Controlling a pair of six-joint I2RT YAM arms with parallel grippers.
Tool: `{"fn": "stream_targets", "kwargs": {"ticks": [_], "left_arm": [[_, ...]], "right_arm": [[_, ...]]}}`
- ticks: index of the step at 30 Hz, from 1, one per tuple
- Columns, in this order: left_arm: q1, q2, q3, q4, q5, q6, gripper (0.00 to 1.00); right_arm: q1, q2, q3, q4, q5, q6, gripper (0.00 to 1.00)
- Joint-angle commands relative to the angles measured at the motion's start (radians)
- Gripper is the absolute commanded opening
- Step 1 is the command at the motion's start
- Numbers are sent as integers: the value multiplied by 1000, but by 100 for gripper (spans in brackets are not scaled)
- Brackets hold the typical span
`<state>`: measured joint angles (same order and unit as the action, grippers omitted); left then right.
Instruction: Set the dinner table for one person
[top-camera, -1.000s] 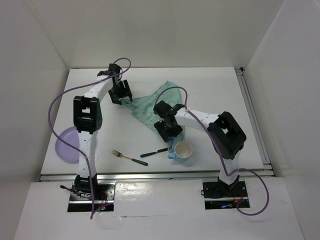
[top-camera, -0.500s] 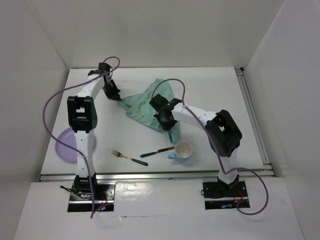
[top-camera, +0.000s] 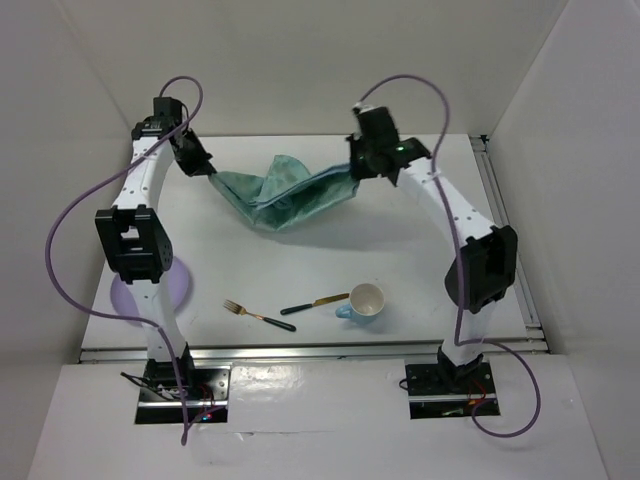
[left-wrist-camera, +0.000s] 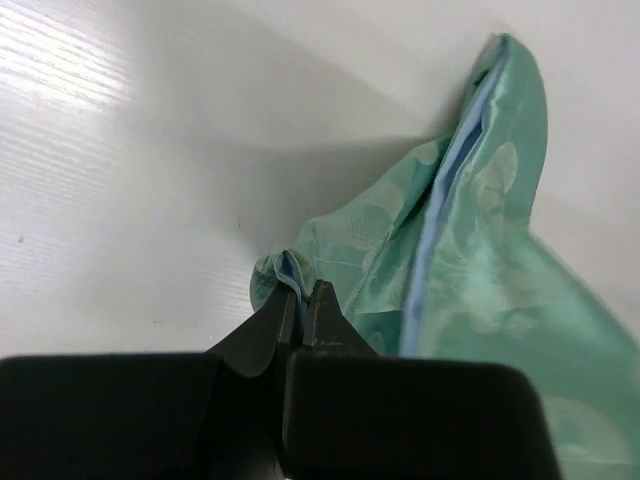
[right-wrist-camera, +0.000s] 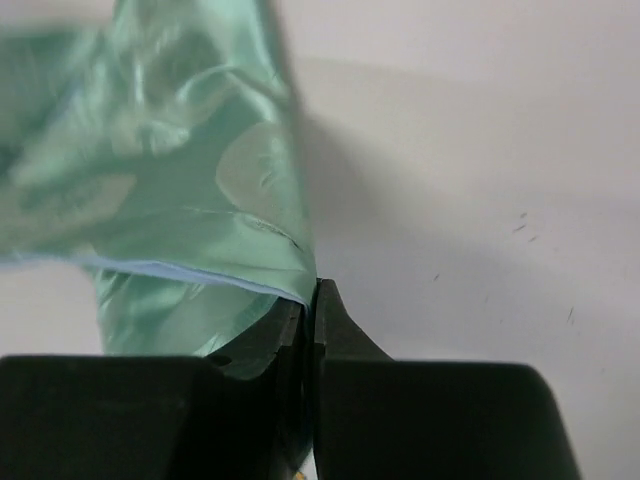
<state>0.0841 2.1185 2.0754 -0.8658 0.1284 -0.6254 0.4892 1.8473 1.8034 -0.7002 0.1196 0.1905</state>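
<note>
While the left gripper pinches one corner of the teal cloth mat, jaws clamped tight on it, the right gripper nips the opposite corner likewise, slinging it above the far half of the white dinner table. Spreading is in hand; next, probably, draw it taut and lower it flat. Glossy, limp, blue-edged fabric sags in folds.

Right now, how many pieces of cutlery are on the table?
2. The fork lies front centre. The knife lies just right of it, its tip next to the cup. More could be hidden beneath the raised cloth; I cannot tell from these views.
</note>
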Motion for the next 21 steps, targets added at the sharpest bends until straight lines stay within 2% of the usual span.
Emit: {"fn": "stream_targets", "kwargs": {"ticks": [1, 4, 6, 7, 8, 9, 10, 11, 13, 15, 19, 20, 21], "left_arm": [[8, -38, -70, -1, 33, 12, 0], [8, -38, -133, 11, 80, -19, 0], [8, -38, -175, 23, 89, -46, 0], [-4, -48, -223, 24, 89, -46, 0], [-20, -48, -250, 37, 89, -46, 0], [-20, -60, -271, 37, 89, -46, 25], [-35, -60, -302, 37, 89, -46, 40], [-49, -60, -302, 37, 74, -31, 54], [-61, -74, -314, 7, -5, -19, 80], [-70, -107, -325, -4, -38, 6, 82], [-70, -155, -325, -25, -99, 41, 80], [-70, -170, -343, -25, -127, 41, 76], [-70, -183, -356, -35, -140, 41, 60]], "right_arm": [[-209, -45, 5, 53, -125, 124, 0], [-377, -4, -148, 135, -344, 228, 0], [-428, 18, -218, 159, -402, 269, 0], [-452, 27, -252, 171, -423, 270, 4], [-452, 53, -289, 171, -461, 280, 24], [-452, 65, -300, 162, -462, 280, 50], [-452, 75, -300, 141, -462, 280, 73], [-452, 75, -312, 140, -440, 280, 82], [-452, 44, -322, 140, -419, 259, 89], [-443, 1, -303, 114, -359, 239, 98], [-425, -51, -271, 67, -269, 184, 98], [-425, -63, -271, 55, -255, 169, 97], [-416, -94, -298, 54, -245, 168, 95]]}}
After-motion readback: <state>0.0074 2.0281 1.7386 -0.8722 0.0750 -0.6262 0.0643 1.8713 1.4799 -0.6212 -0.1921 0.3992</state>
